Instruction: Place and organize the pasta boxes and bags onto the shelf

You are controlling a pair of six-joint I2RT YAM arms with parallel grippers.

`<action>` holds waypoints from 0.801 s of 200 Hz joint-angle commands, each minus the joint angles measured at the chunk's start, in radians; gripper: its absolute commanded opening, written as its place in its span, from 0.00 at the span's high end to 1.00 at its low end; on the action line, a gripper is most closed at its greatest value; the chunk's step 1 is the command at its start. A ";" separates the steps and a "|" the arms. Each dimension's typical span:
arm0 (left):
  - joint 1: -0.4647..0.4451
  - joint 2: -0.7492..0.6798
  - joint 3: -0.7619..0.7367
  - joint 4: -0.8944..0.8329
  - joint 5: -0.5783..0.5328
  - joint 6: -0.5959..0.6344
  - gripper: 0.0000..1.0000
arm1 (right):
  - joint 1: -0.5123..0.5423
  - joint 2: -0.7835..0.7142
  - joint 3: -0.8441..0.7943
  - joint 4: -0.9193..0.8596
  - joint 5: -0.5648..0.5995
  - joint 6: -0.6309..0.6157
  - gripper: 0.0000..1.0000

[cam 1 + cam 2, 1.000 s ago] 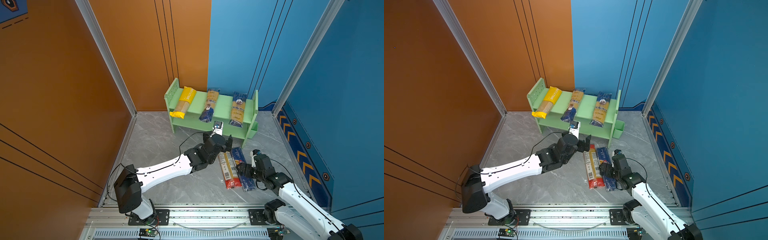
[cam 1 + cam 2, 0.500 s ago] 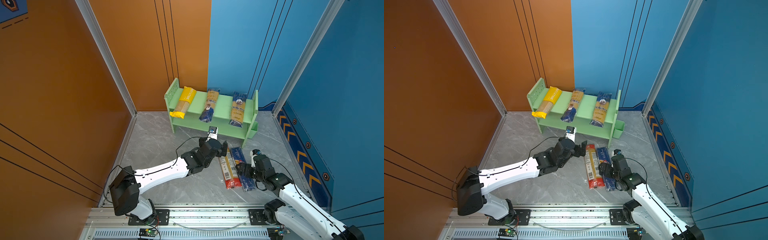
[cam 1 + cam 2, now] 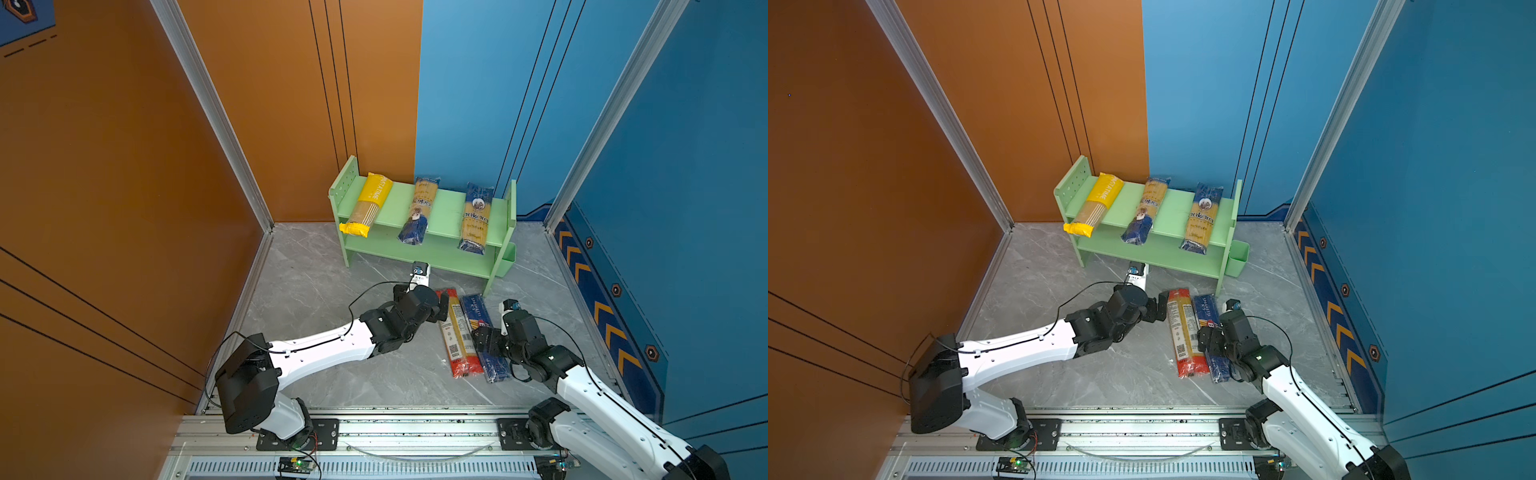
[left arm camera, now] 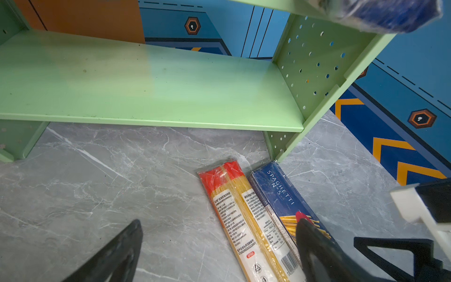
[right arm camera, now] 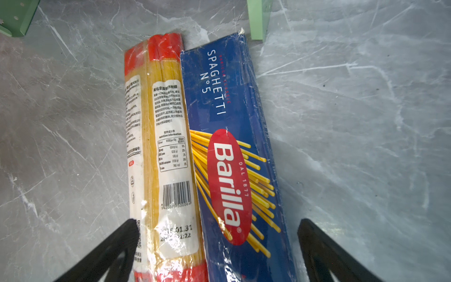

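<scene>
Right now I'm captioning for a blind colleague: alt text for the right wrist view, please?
A dark blue Barilla Spaghetti No. 5 box lies touching a red-ended clear spaghetti bag on the grey marble floor. The right gripper is open above both; feet of the green shelf stand beyond.

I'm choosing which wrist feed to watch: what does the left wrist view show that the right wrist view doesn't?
Only left wrist: the shelf's lower tier and perforated side panel. Only right wrist: the readable Barilla logo and a printed date. Both: the red-ended pack and dark blue box side by side on the floor, near a shelf leg.
</scene>
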 commanded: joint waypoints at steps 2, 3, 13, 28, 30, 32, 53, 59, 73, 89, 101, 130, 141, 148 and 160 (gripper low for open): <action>0.015 -0.022 -0.020 0.001 0.021 -0.024 0.02 | 0.023 0.007 0.041 -0.040 0.070 0.008 0.00; 0.015 -0.022 -0.020 0.001 0.021 -0.024 0.02 | 0.025 0.007 0.041 -0.040 0.073 0.008 0.00; 0.016 -0.020 -0.021 0.001 0.025 -0.030 0.02 | 0.035 0.012 0.046 -0.045 0.090 0.010 0.00; 0.019 -0.017 -0.055 0.001 0.030 -0.035 0.02 | 0.052 0.023 0.050 -0.049 0.118 0.013 0.00; 0.020 -0.017 -0.056 0.002 0.031 -0.036 0.02 | 0.054 0.025 0.051 -0.050 0.121 0.013 0.00; 0.021 -0.017 -0.057 0.002 0.031 -0.037 0.02 | 0.057 0.026 0.050 -0.051 0.125 0.014 0.00; 0.024 -0.015 -0.072 0.006 0.039 -0.045 0.02 | 0.087 0.045 0.058 -0.052 0.169 0.017 0.00; 0.027 -0.015 -0.077 0.007 0.041 -0.047 0.02 | 0.096 0.053 0.062 -0.052 0.184 0.018 0.00; 0.028 -0.015 -0.090 0.010 0.043 -0.052 0.02 | 0.117 0.073 0.071 -0.055 0.212 0.018 0.00; 0.031 -0.015 -0.103 0.010 0.047 -0.058 0.02 | 0.138 0.100 0.082 -0.061 0.242 0.016 0.00; 0.033 -0.015 -0.112 0.013 0.051 -0.062 0.02 | 0.151 0.119 0.091 -0.063 0.255 0.014 0.00; 0.033 -0.018 -0.137 0.015 0.067 -0.064 0.02 | 0.177 0.163 0.107 -0.073 0.298 0.016 0.00; 0.033 -0.021 -0.151 0.016 0.071 -0.070 0.02 | 0.186 0.177 0.112 -0.080 0.315 0.019 0.00; 0.033 -0.024 -0.161 0.016 0.069 -0.074 0.02 | 0.191 0.185 0.115 -0.084 0.325 0.019 0.00; 0.034 -0.029 -0.177 0.024 0.067 -0.078 0.02 | 0.197 0.196 0.119 -0.090 0.337 0.022 0.00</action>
